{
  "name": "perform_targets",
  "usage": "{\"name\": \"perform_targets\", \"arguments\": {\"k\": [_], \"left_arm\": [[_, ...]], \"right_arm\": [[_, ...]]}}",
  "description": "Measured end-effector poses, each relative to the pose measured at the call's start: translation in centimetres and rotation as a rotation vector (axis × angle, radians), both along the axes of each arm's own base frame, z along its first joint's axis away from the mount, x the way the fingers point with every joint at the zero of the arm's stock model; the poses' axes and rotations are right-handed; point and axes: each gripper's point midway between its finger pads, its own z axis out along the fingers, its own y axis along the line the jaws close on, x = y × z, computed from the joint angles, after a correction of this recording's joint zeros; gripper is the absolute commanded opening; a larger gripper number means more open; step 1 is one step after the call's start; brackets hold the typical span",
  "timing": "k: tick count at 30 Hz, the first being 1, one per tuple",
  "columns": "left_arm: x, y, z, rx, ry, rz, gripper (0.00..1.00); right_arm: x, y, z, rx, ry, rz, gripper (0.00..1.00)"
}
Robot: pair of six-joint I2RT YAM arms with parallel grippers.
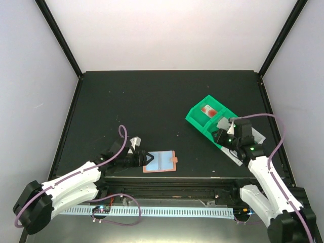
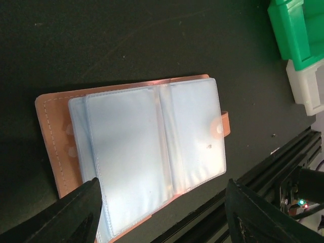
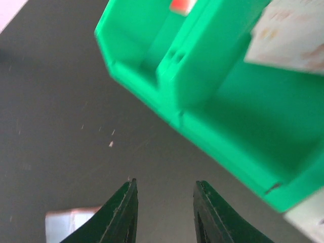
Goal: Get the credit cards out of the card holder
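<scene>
Open card holder [image 2: 152, 152] lies flat on the bench [image 1: 152, 101], pale blue pockets up, prob. so cards can slide out; no card edge shows in them, so can't tell if any remain. Left end effector [image 2: 163, 185] hovers at the card holder's near edge, spread, pinching nothing. Right end effector [image 3: 165, 182] is well to the card holder's right by the green bin [image 1: 198, 124], partly spread & empty. The bin's far compartment holds a red-white item [image 1: 207, 109] — card or not, unclear.

left arm [image 1: 76, 179] low, reaching toward 2 o'clock | left jaws wide apart, empty | right arm [image 1: 266, 169] bent, pointing 10 o'clock | right jaws slightly parted, empty
</scene>
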Motion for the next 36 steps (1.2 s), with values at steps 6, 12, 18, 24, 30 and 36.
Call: {"name": "perform_targets", "arguments": {"k": [6, 12, 18, 24, 30, 36], "left_arm": [[0.2, -0.2, -0.7, 0.001, 0.029, 0.016, 0.69], [0.1, -0.1, -1.4, 0.006, 0.048, 0.027, 0.68], [0.0, 0.0, -2.8, 0.031, 0.084, 0.031, 0.66], [0.4, -0.4, -3.2, 0.024, 0.090, 0.031, 0.51], [0.0, -0.4, -3.6, 0.012, 0.112, 0.030, 0.34], [-0.2, -1.0, -3.4, -0.040, 0.114, 0.018, 0.29]], "right_arm": [[-2.9, 5.9, -2.5, 0.048, 0.063, 0.186, 0.31], [-5.5, 10.7, -4.9, 0.050, 0.145, 0.338, 0.31], [-7.7, 15.1, -7.0, 0.046, 0.203, 0.466, 0.30], [-9.1, 18.7, -9.0, 0.019, 0.260, 0.555, 0.25], [-9.7, 20.9, -10.2, 0.002, 0.269, 0.595, 0.18], [-9.7, 21.6, -11.2, 0.002, 0.272, 0.590, 0.14]]}}
